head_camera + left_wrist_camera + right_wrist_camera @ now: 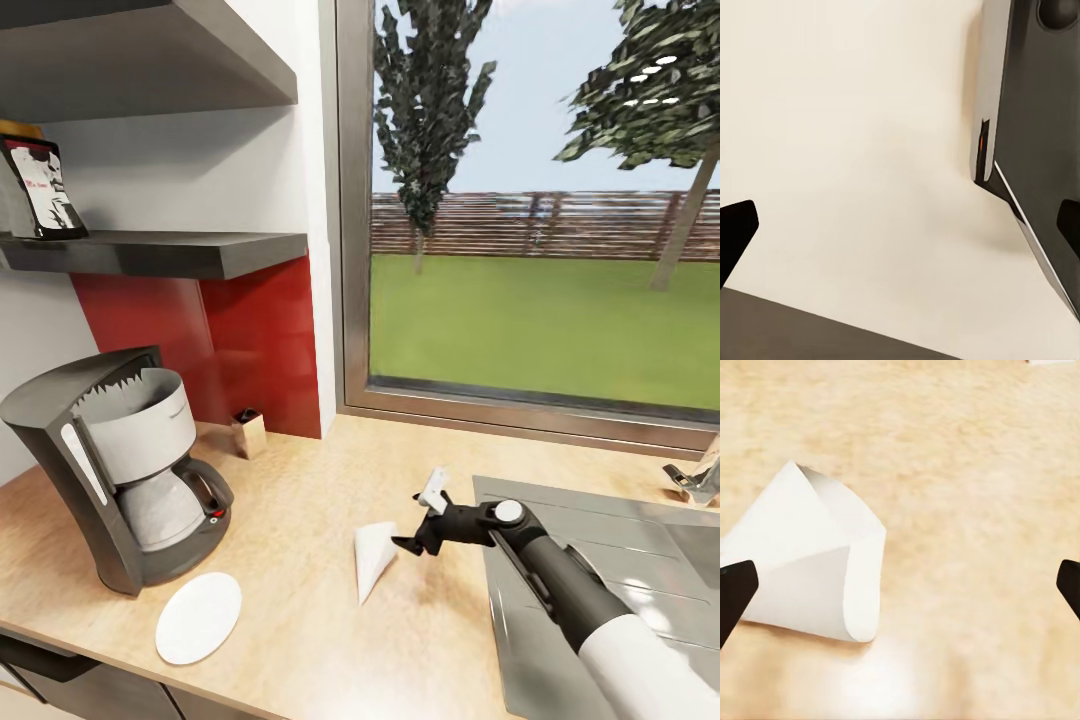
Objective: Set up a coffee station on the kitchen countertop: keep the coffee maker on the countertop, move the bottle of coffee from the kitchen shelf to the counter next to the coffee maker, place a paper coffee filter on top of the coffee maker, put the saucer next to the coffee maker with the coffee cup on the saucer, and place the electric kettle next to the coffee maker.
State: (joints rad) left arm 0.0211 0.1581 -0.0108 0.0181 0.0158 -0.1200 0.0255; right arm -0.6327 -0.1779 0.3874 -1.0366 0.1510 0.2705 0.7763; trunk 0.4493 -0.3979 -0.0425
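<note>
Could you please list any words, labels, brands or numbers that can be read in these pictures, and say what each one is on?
No text can be read here.
The dark package on the kitchen shelf has a white label with small red marks, too blurred to read.
The coffee maker has a red switch and no legible lettering.
The paper coffee filter and the saucer are plain white.

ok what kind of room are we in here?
A home kitchen, most likely: a coffee maker stands on a wood-look countertop, a steel sink sits under a garden window, and a wall shelf hangs above.
</note>
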